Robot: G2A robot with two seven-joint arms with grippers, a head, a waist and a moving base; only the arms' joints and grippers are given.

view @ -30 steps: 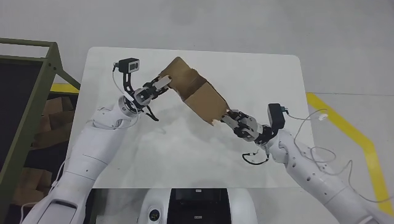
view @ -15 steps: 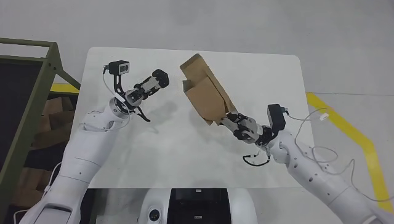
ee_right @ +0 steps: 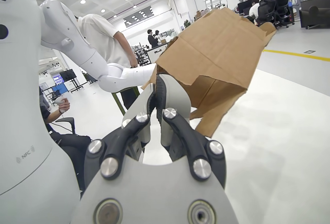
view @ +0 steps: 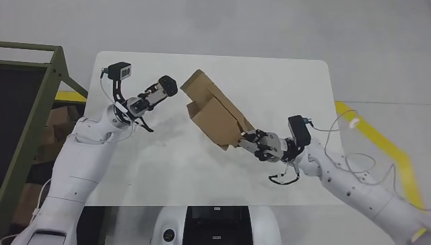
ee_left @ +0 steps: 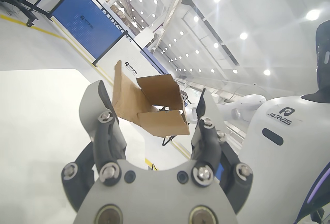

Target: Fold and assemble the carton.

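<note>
Right gripper (view: 244, 139), top: pinches the carton (view: 210, 110) at its near corner; carton half-open, tilted, at mid-table (view: 289, 83).
Left gripper (view: 168, 85), top: beside carton's far flap, not touching.
Left wrist: gripper (ee_left: 151, 92) fingers spread; carton (ee_left: 159, 122) ahead, open end facing it.
Right wrist: fingers (ee_right: 165, 96) pressed together on carton (ee_right: 216, 50) edge.

A brown corrugated carton (view: 212, 110) is seen partly opened into a slanted tube, its flaps unfolded and splayed. It is placed over the middle of the tabletop (view: 283, 83), its long axis running from 11 o'clock to 5 o'clock. The open mouth (ee_left: 154, 106) is turned toward 9 o'clock. The 5 o'clock edge is pinched by the right end effector (ee_right: 156, 83), and one loose flap (ee_right: 208, 119) is hung downward.
</note>
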